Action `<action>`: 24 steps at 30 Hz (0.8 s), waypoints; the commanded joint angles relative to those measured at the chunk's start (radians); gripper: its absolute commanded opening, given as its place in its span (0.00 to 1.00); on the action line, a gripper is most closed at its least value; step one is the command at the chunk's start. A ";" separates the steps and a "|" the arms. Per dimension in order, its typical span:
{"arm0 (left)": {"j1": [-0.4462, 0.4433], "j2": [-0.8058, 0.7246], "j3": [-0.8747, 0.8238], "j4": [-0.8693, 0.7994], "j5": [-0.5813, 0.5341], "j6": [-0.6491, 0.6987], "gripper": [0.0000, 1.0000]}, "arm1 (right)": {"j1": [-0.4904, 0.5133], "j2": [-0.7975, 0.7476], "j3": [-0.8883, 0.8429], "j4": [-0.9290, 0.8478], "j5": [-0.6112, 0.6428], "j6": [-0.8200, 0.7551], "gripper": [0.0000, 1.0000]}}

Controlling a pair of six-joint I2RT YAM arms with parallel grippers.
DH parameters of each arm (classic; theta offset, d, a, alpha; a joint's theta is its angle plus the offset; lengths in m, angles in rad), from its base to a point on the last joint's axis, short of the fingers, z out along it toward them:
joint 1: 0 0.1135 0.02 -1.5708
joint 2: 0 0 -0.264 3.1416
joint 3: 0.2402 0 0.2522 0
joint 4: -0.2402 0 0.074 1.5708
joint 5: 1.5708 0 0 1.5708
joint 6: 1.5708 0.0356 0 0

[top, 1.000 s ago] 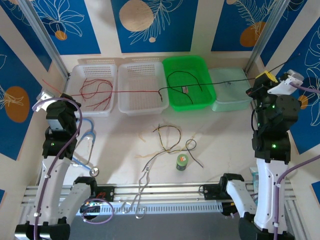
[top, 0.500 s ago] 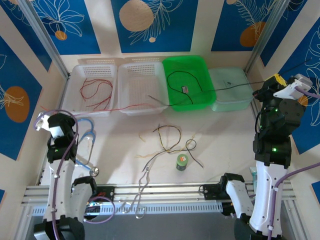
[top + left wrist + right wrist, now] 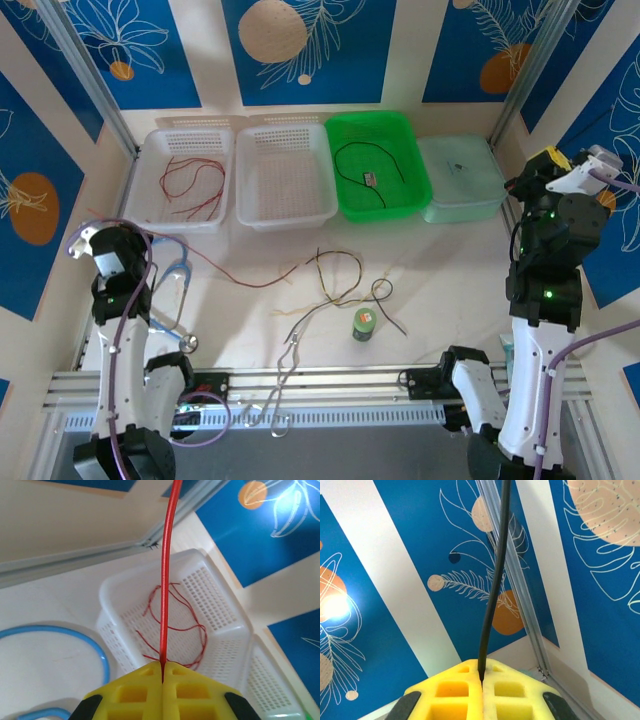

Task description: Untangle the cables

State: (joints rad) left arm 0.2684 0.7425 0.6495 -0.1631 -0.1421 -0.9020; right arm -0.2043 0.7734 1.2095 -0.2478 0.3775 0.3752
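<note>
My left gripper is at the table's left edge, and in the left wrist view its yellow pads are shut on a red cable. That red cable trails slack across the table towards a tangle of tan and black cables. My right gripper is raised at the far right. Seen from the right wrist, it is shut on a black cable that rises past the wall. Loose red cables lie in the left white basket. A black cable lies in the green tray.
An empty white basket sits between the two. A pale green tray stands at the back right. A light-blue stethoscope lies beside the left arm. A small green bottle stands right of the tangle.
The red and black cables, stretched taut across the baskets, have come apart. The red one dropped slack onto the table as my left gripper drew back; the right gripper pulled the black one away rightwards.
</note>
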 commanded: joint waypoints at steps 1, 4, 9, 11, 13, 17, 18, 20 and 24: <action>0.010 0.004 0.091 0.062 0.108 -0.033 0.00 | -0.004 0.004 0.023 0.024 -0.024 0.032 0.00; -0.031 0.043 0.184 0.098 0.161 -0.091 0.00 | -0.004 0.005 0.003 0.025 -0.040 0.078 0.00; -0.186 0.160 0.404 0.149 0.119 -0.045 0.00 | -0.004 0.017 -0.042 0.040 -0.048 0.178 0.00; -0.235 0.203 0.492 0.142 0.095 0.005 0.00 | -0.003 0.026 -0.038 0.044 -0.073 0.197 0.00; -0.266 0.238 0.564 0.142 0.075 0.044 0.00 | -0.003 0.035 -0.027 0.039 -0.094 0.204 0.00; -0.305 0.310 0.689 0.149 0.038 0.116 0.00 | -0.003 0.040 -0.027 0.043 -0.105 0.211 0.00; -0.308 0.328 0.716 0.152 0.036 0.131 0.00 | -0.003 0.041 -0.029 0.046 -0.106 0.211 0.00; -0.310 0.373 0.788 0.153 0.035 0.159 0.00 | -0.003 0.044 -0.031 0.051 -0.117 0.209 0.00; -0.310 0.478 0.944 0.153 -0.006 0.273 0.00 | -0.003 0.058 -0.019 0.054 -0.145 0.202 0.00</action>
State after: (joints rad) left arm -0.0353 1.1751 1.4986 -0.0364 -0.1017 -0.7380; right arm -0.2043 0.8238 1.1774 -0.2310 0.2634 0.5697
